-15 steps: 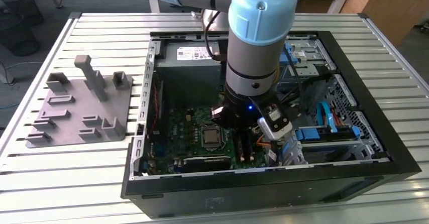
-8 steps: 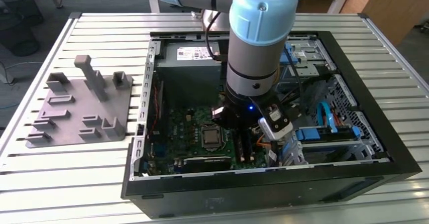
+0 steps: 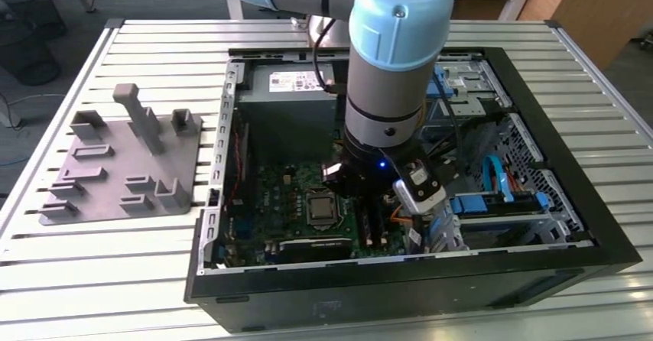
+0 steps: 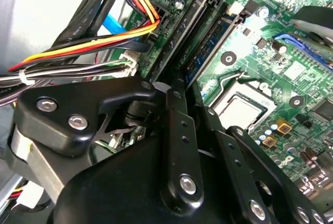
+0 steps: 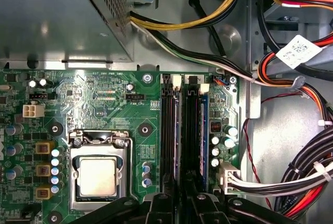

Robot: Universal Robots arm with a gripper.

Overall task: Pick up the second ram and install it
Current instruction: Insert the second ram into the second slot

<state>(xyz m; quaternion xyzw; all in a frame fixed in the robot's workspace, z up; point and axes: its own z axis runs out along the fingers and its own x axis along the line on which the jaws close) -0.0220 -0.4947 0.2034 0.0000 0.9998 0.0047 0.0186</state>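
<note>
Over the motherboard's black memory slots (image 5: 167,130) my gripper (image 5: 179,200) reaches down inside the open computer case (image 3: 408,276). The second ram (image 4: 210,39), a thin dark blue-green stick, stands on edge along the slots, and its near end runs in between my fingertips (image 4: 176,89). In the first wrist view it is the thin pale strip (image 5: 177,130) leading into the gap between them. My gripper (image 4: 184,86) is still part open around that end. Another blue-edged stick (image 5: 204,130) stands two slots over. The gripper shows below the wrist in the exterior view.
The processor socket (image 5: 98,177) lies beside the slots. Bundled cables (image 4: 78,52) hang close on the other side, towards the drive bays (image 3: 500,196). The power supply box (image 5: 57,15) is beyond the board. A grey fixture plate (image 3: 122,165) with upright posts stands outside the case, on the exterior view's left.
</note>
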